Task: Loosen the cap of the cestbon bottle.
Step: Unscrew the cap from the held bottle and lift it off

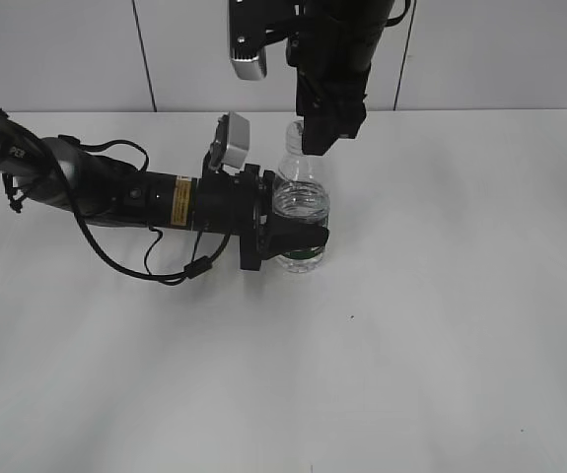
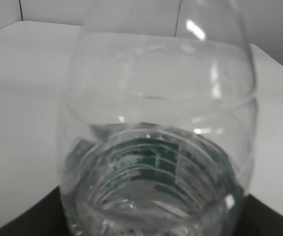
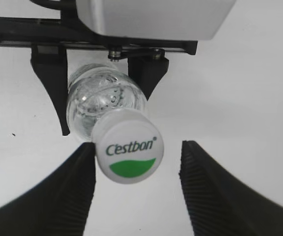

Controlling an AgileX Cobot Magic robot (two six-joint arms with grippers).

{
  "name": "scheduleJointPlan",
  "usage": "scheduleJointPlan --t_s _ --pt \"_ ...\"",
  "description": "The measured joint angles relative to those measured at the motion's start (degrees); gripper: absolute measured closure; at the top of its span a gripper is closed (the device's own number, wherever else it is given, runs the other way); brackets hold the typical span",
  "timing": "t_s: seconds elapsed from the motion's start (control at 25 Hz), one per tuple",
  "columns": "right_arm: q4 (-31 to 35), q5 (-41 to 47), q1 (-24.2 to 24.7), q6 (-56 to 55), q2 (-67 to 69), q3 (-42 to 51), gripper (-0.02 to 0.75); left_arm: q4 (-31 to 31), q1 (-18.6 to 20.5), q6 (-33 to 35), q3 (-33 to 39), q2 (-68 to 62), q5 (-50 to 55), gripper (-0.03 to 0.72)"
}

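The clear cestbon bottle [image 1: 301,202] stands upright on the white table, its dark green label low on the body. My left gripper [image 1: 295,236] is shut on the bottle's lower body from the left; the bottle [image 2: 156,147] fills the left wrist view. My right gripper [image 1: 322,133] hangs from above at the bottle's top and hides the right part of the cap in the exterior view. In the right wrist view the white cap [image 3: 129,146] with a green leaf mark sits between the open jaws [image 3: 136,162], against the left jaw and apart from the right jaw. The bottle [image 3: 102,105] shows below it.
The white table [image 1: 441,325] spreads around the bottle. A grey panelled wall [image 1: 500,49] stands behind. The left arm [image 1: 96,187] with its cables lies low across the table's left side.
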State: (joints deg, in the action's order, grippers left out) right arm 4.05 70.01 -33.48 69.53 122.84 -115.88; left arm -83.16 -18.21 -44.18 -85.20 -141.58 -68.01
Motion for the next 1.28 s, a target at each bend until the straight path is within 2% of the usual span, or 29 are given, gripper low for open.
scheduleJointPlan --t_s 0.2,0.64,0.76,1.0,1.28 --pt "0.96 0.0 0.0 -4.79 0.0 0.0 0.304 -0.07 0.0 0.0 0.0 0.0 -0.09 0.281" --pt "3.49 0.0 0.0 -25.78 -2.87 0.0 0.301 0.02 0.0 -0.82 0.0 0.0 -0.14 0.281" --pt "3.62 0.0 0.0 -36.01 -3.13 -0.07 0.301 0.09 0.0 -1.01 0.0 0.0 -0.14 0.281" --pt "3.76 0.0 0.0 -65.02 -3.13 -0.07 0.301 0.4 0.0 -1.16 0.0 -0.04 -0.2 0.281" --pt "2.79 0.0 0.0 -82.95 -3.13 -0.07 0.3 0.84 0.0 -1.21 0.0 -0.11 -0.2 0.281"
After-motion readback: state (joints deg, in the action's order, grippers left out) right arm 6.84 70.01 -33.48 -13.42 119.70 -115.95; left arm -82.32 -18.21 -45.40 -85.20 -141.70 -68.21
